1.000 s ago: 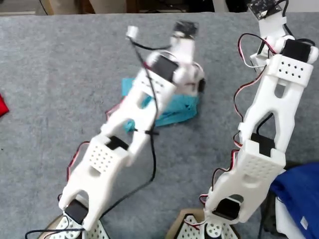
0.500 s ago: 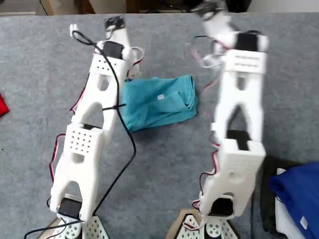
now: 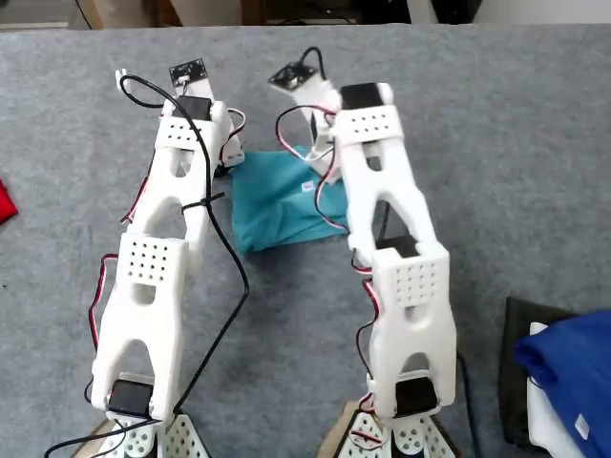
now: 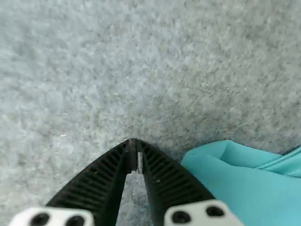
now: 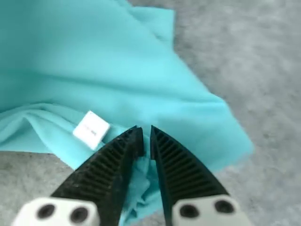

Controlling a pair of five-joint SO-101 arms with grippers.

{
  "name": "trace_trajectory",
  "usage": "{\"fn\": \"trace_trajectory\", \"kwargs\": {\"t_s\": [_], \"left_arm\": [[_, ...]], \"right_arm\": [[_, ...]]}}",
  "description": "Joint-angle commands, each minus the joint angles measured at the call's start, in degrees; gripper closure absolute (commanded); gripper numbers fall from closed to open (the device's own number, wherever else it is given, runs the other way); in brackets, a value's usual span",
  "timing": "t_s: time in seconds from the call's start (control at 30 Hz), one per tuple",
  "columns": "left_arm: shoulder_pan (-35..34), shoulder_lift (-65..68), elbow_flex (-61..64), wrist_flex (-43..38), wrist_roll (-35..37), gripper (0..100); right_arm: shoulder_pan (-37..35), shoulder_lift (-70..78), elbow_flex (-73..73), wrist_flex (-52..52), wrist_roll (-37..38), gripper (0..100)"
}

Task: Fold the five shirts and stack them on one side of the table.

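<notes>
A teal shirt [image 3: 272, 205], loosely folded, lies on the grey carpeted table [image 3: 496, 143] between the two arms. My left gripper [image 4: 133, 147] is shut, its tips together over bare carpet just beside one edge of the teal shirt [image 4: 235, 176]. My right gripper [image 5: 143, 132] is shut to a thin slit right above the teal shirt [image 5: 94, 61], next to its white label [image 5: 91, 129]. In the high view the left arm [image 3: 181, 162] runs along the shirt's left side. The right arm [image 3: 377, 162] covers its right part.
A blue shirt [image 3: 573, 367] sits on a dark and white pile at the table's right front edge. A red piece of cloth [image 3: 5, 202] pokes in at the left edge. Open carpet lies to the back right and far left.
The left arm swung off the teal shirt to its left side. The right arm swept from the back right over to the shirt and now covers its right part.
</notes>
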Motion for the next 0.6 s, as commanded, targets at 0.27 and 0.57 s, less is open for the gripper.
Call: {"fn": "trace_trajectory", "kwargs": {"t_s": [0.27,0.57], "left_arm": [[-0.53,-0.92,-1.49,-0.97,0.35,98],[-0.62,-0.75,-1.49,-0.97,0.26,98]], "right_arm": [[0.04,0.4,-3.12,8.0,-0.18,94.8],[3.47,0.31,-3.12,14.77,2.11,96.6]]}}
